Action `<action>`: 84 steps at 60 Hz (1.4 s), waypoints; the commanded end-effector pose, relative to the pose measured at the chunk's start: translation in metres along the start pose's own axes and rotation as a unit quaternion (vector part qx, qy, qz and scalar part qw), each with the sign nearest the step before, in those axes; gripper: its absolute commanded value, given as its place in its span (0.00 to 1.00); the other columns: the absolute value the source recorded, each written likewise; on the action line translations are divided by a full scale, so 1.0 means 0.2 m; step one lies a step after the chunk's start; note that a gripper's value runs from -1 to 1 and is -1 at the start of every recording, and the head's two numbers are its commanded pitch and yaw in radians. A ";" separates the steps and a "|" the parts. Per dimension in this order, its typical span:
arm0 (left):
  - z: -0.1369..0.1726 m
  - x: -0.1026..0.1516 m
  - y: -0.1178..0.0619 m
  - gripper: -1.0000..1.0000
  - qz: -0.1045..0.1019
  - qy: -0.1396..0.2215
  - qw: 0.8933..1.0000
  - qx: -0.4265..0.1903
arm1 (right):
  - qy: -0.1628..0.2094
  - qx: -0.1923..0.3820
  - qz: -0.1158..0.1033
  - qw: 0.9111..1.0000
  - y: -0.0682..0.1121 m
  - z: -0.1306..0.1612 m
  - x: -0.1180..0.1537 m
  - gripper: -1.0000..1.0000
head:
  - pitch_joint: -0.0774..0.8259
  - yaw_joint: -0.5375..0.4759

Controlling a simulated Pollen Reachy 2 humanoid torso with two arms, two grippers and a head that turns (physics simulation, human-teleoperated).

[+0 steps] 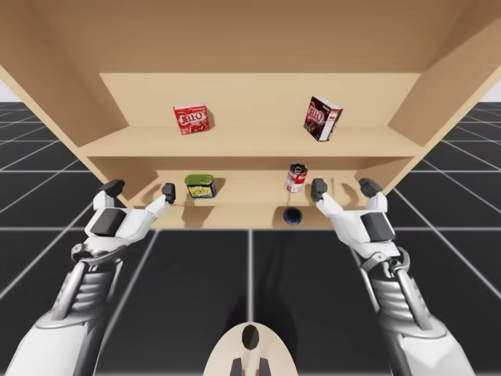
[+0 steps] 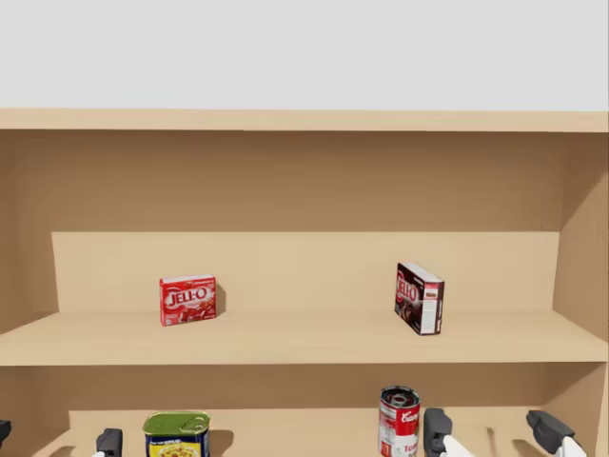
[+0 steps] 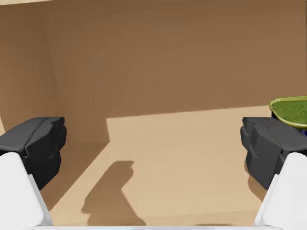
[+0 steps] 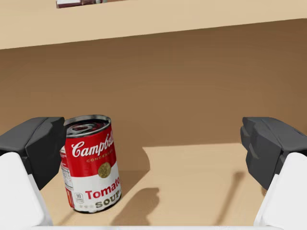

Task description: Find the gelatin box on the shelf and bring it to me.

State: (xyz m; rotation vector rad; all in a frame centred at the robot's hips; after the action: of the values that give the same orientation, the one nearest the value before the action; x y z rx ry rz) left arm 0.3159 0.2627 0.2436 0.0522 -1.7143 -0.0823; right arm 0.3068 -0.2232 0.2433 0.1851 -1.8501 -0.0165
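Two sets of jaws, both wide open and empty, approach step by my read: left jaws at lower shelf (image 1: 235,205) beside green-topped can (image 1: 200,186), red gelatin box (image 1: 190,119) one shelf above them, slightly right, right jaws beside red-and-white can (image 1: 296,178); next, lift left jaws to box level.

Green-topped tin (image 3: 289,108) partly behind left tool (image 3: 153,143)

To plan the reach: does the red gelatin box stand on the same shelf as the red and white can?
No, the red gelatin box stands on the upper shelf, one level above the red and white can.
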 end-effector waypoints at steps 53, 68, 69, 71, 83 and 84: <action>0.16 0.17 -0.07 0.00 0.003 0.004 0.999 -0.031 | 0.004 -0.005 -0.010 1.000 0.02 0.01 -0.01 0.00 | 0.24 0.75; 0.39 0.45 -0.13 0.00 0.008 0.000 0.995 -0.096 | 0.007 -0.004 -0.009 1.000 0.02 0.01 -0.02 0.00 | 0.25 0.76; 0.40 0.46 -0.14 0.00 0.010 -0.001 0.995 -0.097 | 0.007 -0.003 -0.010 1.000 0.02 0.01 -0.02 0.00 | 0.25 0.76; 0.41 0.50 -0.14 0.00 0.014 -0.007 0.994 -0.105 | 0.007 -0.003 -0.009 1.000 0.02 0.01 -0.02 0.00 | 0.26 0.76; 0.37 0.66 -0.21 0.00 0.034 -0.018 0.989 -0.141 | 0.007 -0.005 -0.008 1.000 0.02 0.01 -0.02 0.00 | 0.26 0.76; 0.37 0.67 -0.22 0.00 0.035 -0.019 0.989 -0.142 | 0.007 -0.005 -0.008 1.000 0.02 0.01 -0.02 0.00 | 0.26 0.76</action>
State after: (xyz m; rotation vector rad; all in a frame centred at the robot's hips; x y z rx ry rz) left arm 0.2319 0.2236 0.3331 -0.1643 -1.7099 -0.2438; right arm 0.3062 -0.2227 0.2413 0.1769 -1.8400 -0.0170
